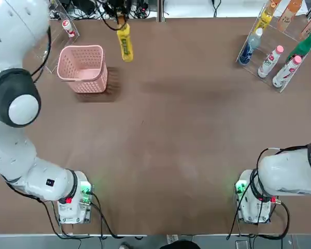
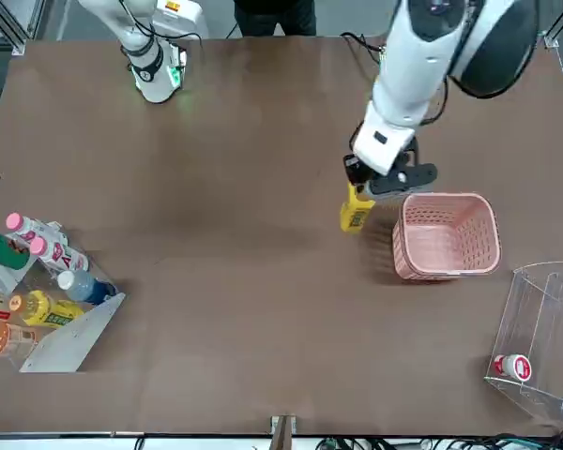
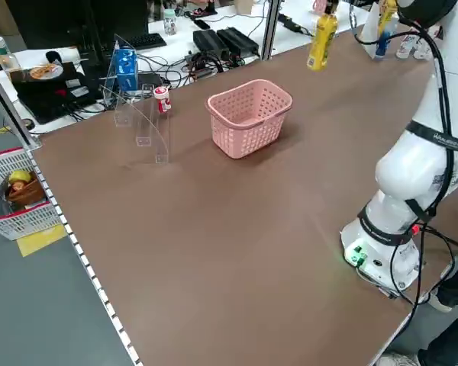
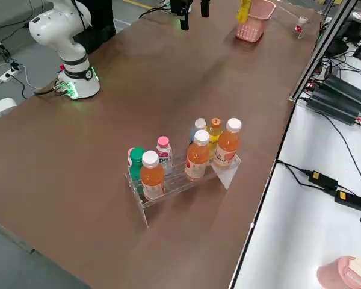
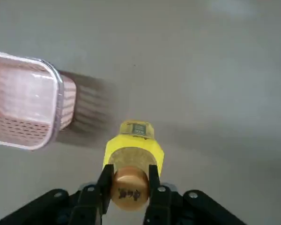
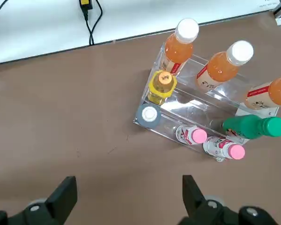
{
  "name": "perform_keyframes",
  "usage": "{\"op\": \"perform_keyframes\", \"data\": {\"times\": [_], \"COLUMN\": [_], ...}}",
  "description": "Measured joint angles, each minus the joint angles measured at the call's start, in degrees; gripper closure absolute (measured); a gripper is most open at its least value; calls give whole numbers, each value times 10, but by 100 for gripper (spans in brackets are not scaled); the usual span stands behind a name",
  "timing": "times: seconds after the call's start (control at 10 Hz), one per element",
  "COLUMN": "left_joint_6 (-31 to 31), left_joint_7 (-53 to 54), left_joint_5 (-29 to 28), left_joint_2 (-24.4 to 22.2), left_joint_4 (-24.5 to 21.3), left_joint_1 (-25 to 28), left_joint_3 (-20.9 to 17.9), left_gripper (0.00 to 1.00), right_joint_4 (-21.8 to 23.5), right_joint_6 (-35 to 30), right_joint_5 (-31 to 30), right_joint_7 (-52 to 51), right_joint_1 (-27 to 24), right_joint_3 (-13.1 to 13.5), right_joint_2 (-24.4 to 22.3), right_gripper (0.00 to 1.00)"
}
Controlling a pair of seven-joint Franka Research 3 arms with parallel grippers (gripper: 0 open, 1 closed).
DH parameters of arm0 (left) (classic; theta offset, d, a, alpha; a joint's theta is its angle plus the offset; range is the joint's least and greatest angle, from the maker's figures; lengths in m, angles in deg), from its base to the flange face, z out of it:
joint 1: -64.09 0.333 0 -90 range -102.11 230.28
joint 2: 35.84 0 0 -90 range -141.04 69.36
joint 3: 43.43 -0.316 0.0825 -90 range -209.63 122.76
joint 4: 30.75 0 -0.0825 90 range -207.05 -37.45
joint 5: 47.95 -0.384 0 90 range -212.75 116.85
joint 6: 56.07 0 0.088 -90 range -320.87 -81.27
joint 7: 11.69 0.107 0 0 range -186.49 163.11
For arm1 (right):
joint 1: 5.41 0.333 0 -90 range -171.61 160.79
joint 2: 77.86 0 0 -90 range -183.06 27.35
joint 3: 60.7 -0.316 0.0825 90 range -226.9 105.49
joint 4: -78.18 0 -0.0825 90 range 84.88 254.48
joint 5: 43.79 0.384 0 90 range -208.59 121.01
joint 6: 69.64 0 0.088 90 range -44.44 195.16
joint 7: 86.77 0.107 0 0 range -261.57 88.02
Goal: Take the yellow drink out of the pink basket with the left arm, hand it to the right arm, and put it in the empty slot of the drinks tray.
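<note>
Robotics lab or test cell. Two white arms bolted at one edge of a brown table (image 3: 214,229), bases lit with green lamps. Aluminium frame posts (image 3: 269,27) stand at the table's edges. Beside the table, a white bench carries power bricks and cables (image 4: 340,96), a keyboard (image 3: 149,40) and loose leads. Grey floor with yellow tape (image 3: 38,239). Staged props only: clear acrylic racks of bottles (image 4: 180,159), a pink basket (image 3: 249,116), a floor basket of fruit (image 3: 19,194).

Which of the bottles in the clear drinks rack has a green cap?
The green bottle, in the drinks rack. Its body and cap are both green; its neighbours are pale bottles with pink caps, and the orange drinks have white caps.
</note>
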State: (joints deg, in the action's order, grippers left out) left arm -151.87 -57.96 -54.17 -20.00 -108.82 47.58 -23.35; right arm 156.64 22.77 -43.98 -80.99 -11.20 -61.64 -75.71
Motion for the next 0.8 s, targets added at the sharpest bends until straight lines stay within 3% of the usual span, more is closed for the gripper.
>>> {"op": "perform_keyframes", "data": {"times": [0.8], "left_joint_6": [-53], "left_joint_7": [-147], "left_joint_5": [-63], "left_joint_2": [66], "left_joint_4": [1], "left_joint_1": [-78], "left_joint_3": [0], "left_gripper": [66], "right_joint_4": [0], "right_joint_6": [0], "right_joint_5": [0], "right_joint_7": [0], "right_joint_1": [0], "right_joint_3": [0], "right_joint_2": [0], "right_gripper": [1]}}
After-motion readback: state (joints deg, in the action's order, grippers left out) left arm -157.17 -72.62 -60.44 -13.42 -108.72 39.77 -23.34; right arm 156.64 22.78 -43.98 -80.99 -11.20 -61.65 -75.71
